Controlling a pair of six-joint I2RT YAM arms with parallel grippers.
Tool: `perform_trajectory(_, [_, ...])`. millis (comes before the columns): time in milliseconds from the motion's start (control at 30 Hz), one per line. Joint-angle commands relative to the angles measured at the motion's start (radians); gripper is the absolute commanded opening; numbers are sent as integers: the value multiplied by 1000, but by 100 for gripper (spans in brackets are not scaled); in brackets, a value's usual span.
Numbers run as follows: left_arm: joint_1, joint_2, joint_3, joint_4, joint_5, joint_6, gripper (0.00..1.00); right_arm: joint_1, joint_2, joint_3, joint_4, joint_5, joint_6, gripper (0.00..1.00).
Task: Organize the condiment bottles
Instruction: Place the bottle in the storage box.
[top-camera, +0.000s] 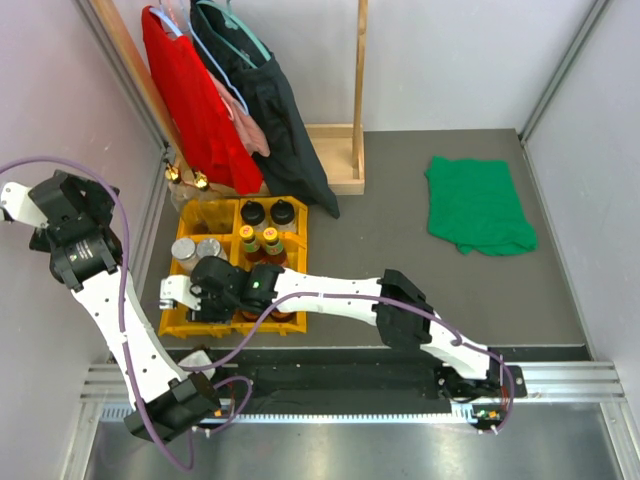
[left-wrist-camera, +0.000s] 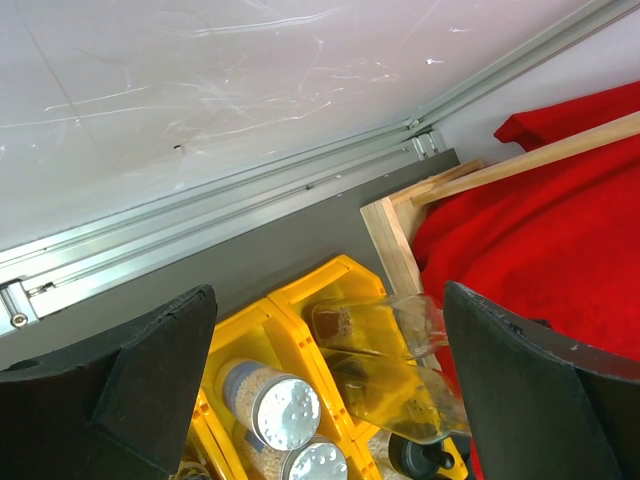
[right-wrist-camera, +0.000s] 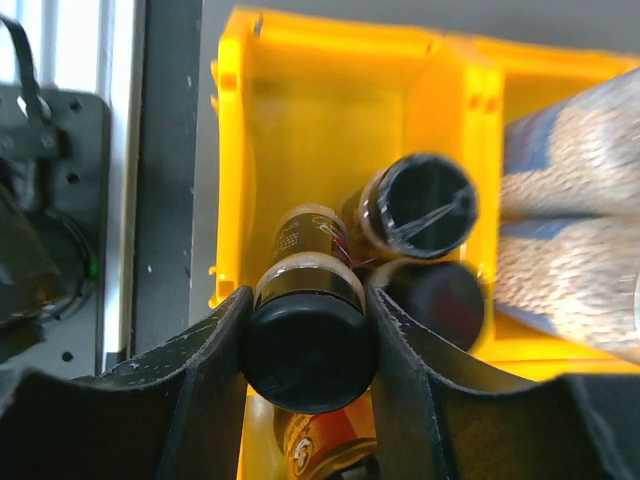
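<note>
The condiment bottles stand in a yellow compartment tray (top-camera: 226, 201). At the back are two black-capped jars (top-camera: 252, 212). In the middle are yellow-capped sauce bottles (top-camera: 246, 237), and on the left silver-lidded canisters (top-camera: 184, 249). Tall clear gold-topped bottles (top-camera: 200, 181) fill the back-left compartment. My right gripper (right-wrist-camera: 310, 300) is shut on the black cap of a dark bottle (right-wrist-camera: 310, 345) over the tray's front-left compartment. Two more black-capped bottles (right-wrist-camera: 418, 205) stand just beyond it. My left gripper (left-wrist-camera: 328, 292) hangs open, high at the left, above the canisters (left-wrist-camera: 283, 410) and clear bottles (left-wrist-camera: 410, 390).
A wooden clothes stand (top-camera: 335, 160) with a red garment (top-camera: 190, 100) and a black one (top-camera: 265, 110) stands right behind the tray. A green cloth (top-camera: 478, 205) lies at the back right. Enclosure walls close in the left and right sides.
</note>
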Motion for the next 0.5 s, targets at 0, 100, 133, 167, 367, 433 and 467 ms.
perform_trajectory(0, [9, -15, 18, 18, -13, -12, 99, 19, 18, 82, -5, 19, -24, 0])
perform_trajectory(100, [11, -12, 18, 21, -16, -12, 99, 16, 30, 90, -7, 28, -24, 0])
perform_trajectory(133, [8, -10, 16, 24, -16, -12, 99, 18, 30, 93, -7, 32, -25, 1])
perform_trajectory(167, [9, -9, 16, 24, -14, -12, 99, 19, 36, 95, -7, 33, -24, 3])
perform_trajectory(367, [9, -7, 8, 28, -16, -6, 99, 18, 53, 111, -4, 53, -9, 24])
perform_trajectory(433, [9, -5, 8, 30, -19, -4, 99, 18, 59, 122, -5, 59, -2, 31])
perform_trajectory(467, [9, -5, 8, 30, -20, -3, 99, 18, 61, 124, -7, 61, -1, 36])
